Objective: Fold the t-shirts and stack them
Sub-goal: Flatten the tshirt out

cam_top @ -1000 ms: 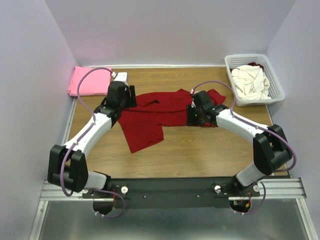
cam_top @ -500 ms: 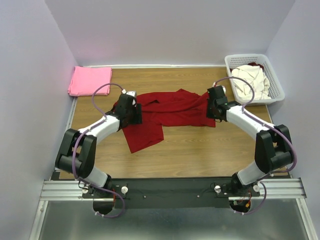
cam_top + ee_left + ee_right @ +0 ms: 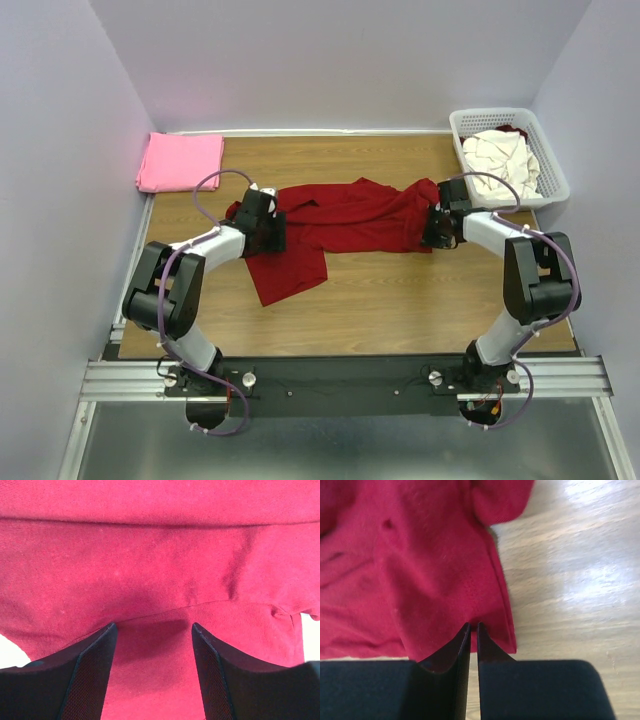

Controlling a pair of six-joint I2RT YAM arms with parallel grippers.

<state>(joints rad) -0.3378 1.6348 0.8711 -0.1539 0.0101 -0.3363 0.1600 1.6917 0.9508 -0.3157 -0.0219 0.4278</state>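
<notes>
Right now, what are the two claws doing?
Left gripper: open, over the red shirt.
Right gripper: closed, over the red shirt's edge.

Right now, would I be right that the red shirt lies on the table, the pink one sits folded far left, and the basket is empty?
The basket is not empty: the top view shows cream-white shirts in it. The red shirt and folded pink shirt are as you say.
</notes>
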